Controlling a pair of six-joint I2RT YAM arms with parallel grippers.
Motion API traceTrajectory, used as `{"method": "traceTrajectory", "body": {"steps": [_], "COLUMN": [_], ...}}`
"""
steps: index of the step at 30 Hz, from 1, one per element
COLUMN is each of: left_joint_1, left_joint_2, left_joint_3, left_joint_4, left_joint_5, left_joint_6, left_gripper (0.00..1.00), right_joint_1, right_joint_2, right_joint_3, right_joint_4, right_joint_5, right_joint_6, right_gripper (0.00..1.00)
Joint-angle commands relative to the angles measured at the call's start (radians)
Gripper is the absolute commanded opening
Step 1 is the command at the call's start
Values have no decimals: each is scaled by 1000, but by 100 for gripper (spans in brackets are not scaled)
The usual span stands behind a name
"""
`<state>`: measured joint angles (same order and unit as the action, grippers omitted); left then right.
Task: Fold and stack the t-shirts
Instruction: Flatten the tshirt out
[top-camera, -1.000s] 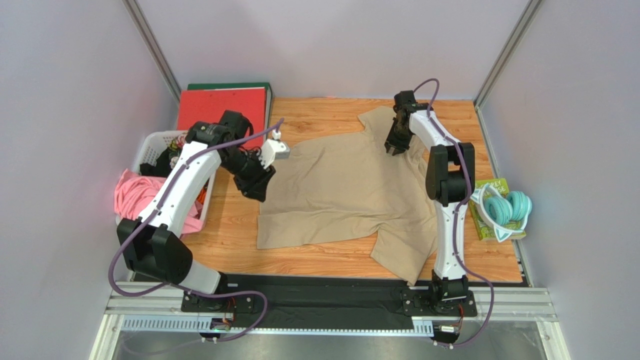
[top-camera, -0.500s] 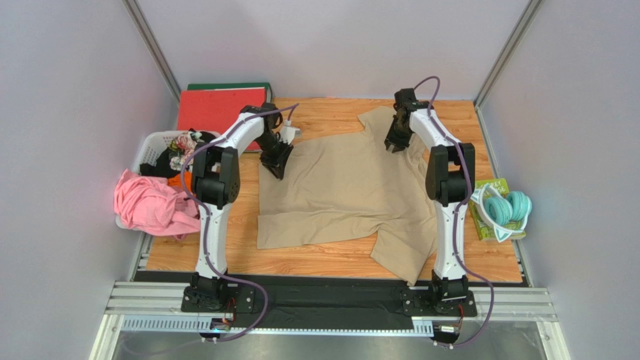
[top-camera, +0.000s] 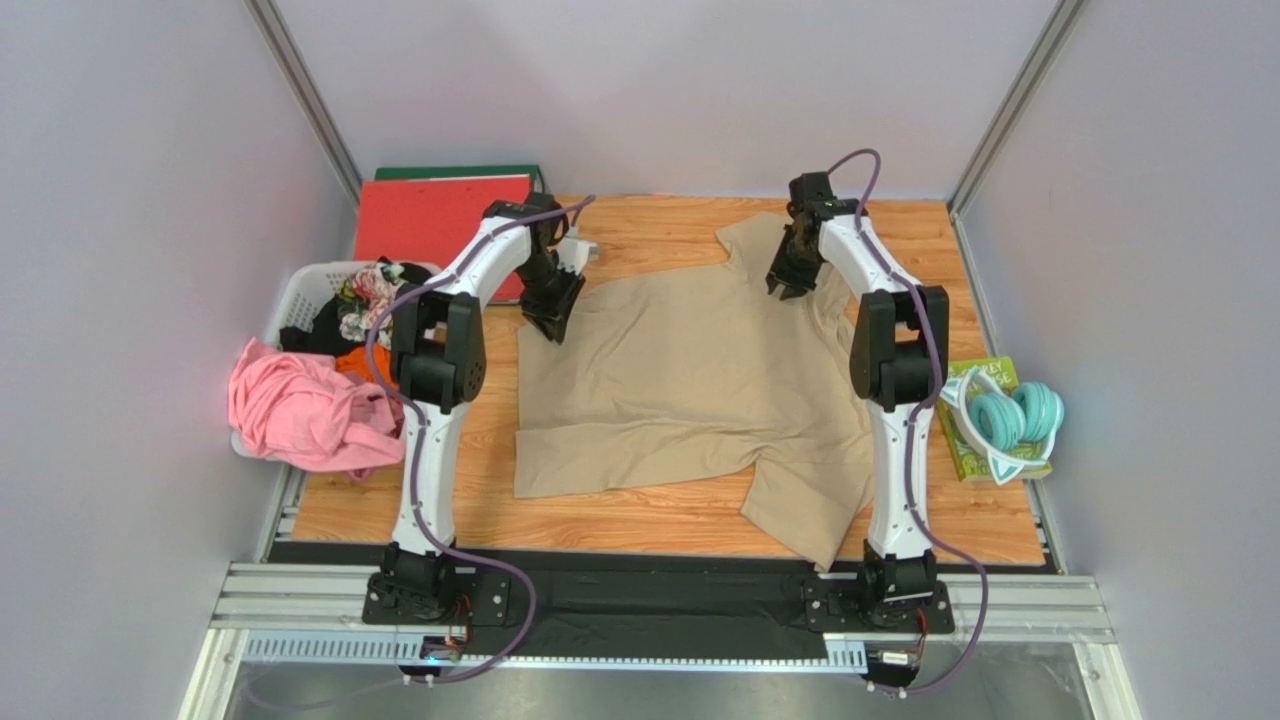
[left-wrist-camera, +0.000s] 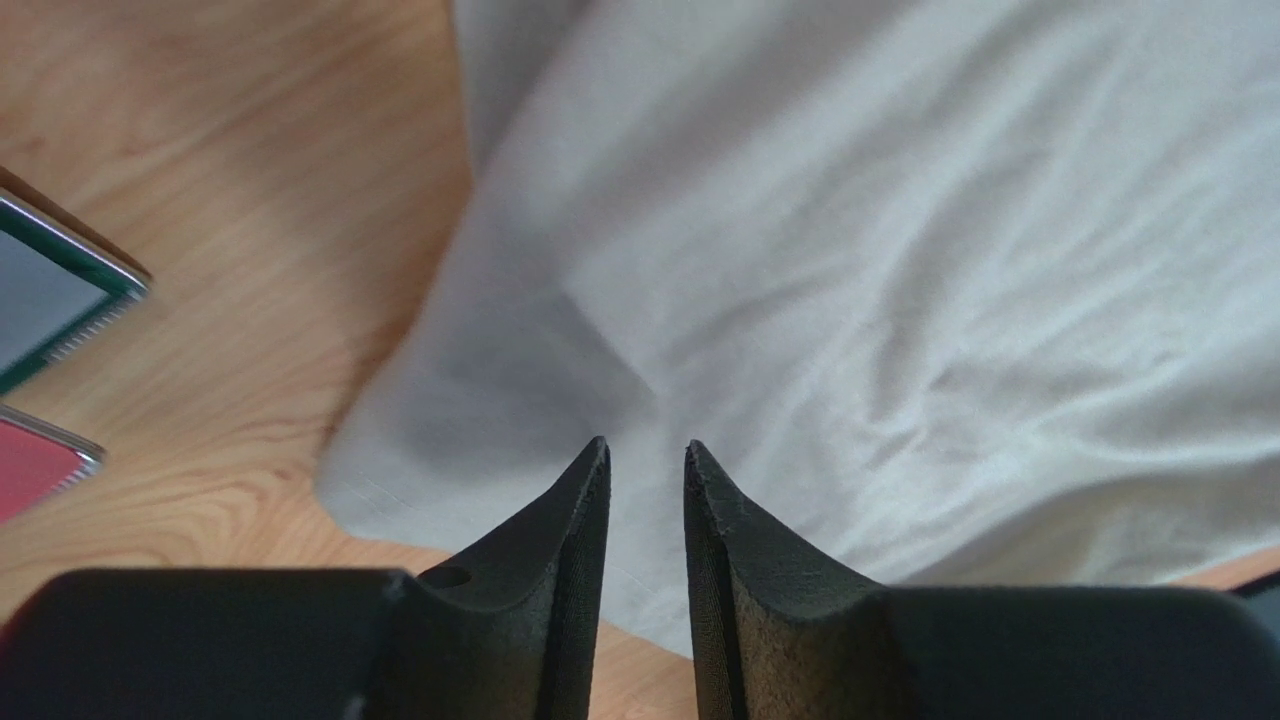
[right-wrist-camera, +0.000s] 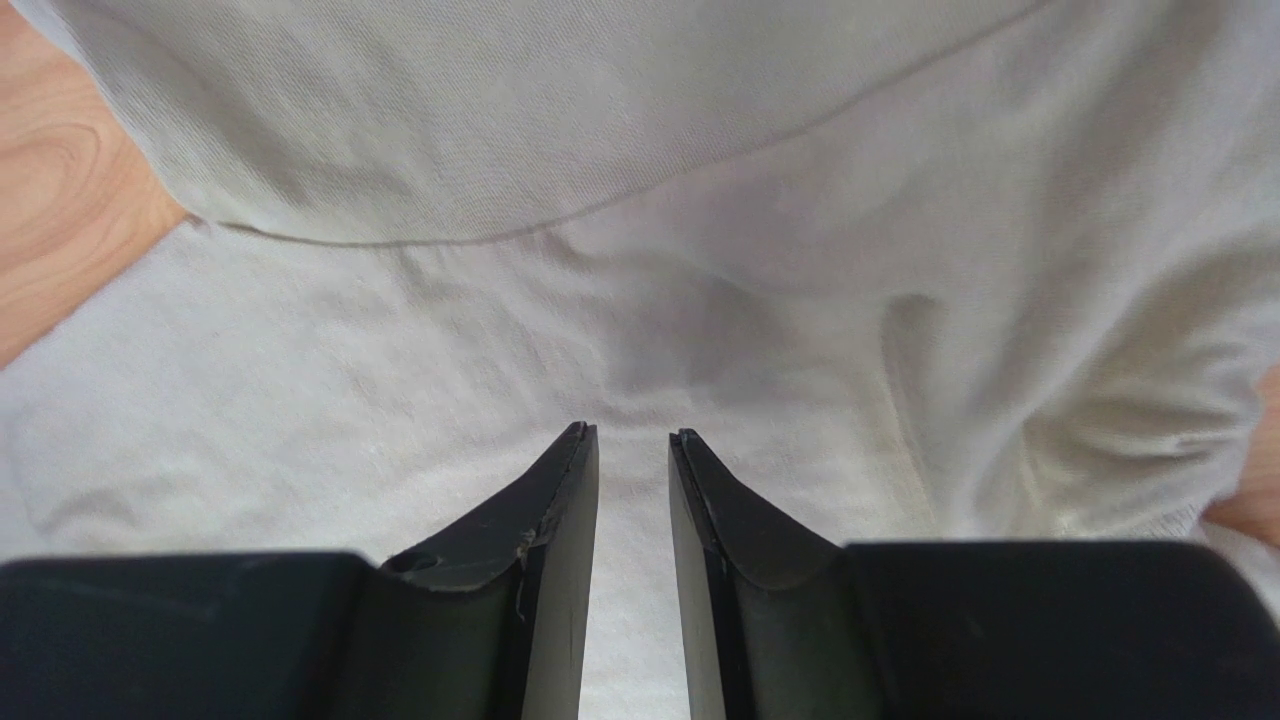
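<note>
A large tan-beige t-shirt (top-camera: 691, 375) lies spread and wrinkled on the wooden table, one sleeve at the far middle and one at the near right. My left gripper (top-camera: 546, 315) hovers over the shirt's far left corner. In the left wrist view its fingers (left-wrist-camera: 646, 446) stand a narrow slit apart with nothing between them, above the cloth's (left-wrist-camera: 902, 225) edge. My right gripper (top-camera: 784, 282) hovers over the far sleeve area. In the right wrist view (right-wrist-camera: 631, 431) it is likewise nearly closed and empty above the cloth (right-wrist-camera: 601, 225).
A red binder (top-camera: 443, 218) on a green one lies at the far left; their edges show in the left wrist view (left-wrist-camera: 45, 300). A white basket (top-camera: 301, 293) of clothes with a pink garment (top-camera: 293, 405) stands left. Teal headphones (top-camera: 1014, 413) lie on a green book at the right edge.
My left arm swung from beside the basket out to the shirt's far left corner and stretched forward. My right gripper barely moved.
</note>
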<state>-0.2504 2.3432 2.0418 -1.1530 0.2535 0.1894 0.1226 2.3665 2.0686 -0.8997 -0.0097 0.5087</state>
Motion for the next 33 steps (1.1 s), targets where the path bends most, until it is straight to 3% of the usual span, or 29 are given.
{"method": "traceTrajectory", "body": {"steps": [1, 14, 27, 31, 33], "left_joint_1": [23, 80, 83, 89, 89], "left_joint_2": [79, 228, 159, 58, -33], "left_joint_3": [95, 359, 408, 380, 262], "left_joint_4": [-45, -126, 35, 1, 24], "left_joint_5": [-83, -82, -57, -27, -22], "left_joint_6": [-41, -90, -120, -120, -107], "left_gripper": [33, 37, 39, 39, 39], "right_joint_1": [-6, -44, -152, -130, -79], "right_joint_2": [56, 89, 182, 59, -71], "right_joint_3": [82, 151, 367, 312, 276], "right_joint_4": [2, -15, -30, -62, -62], "right_joint_5": [-13, -39, -138, -123, -81], "right_joint_6": [13, 28, 60, 37, -10], "right_gripper": [30, 31, 31, 38, 50]}}
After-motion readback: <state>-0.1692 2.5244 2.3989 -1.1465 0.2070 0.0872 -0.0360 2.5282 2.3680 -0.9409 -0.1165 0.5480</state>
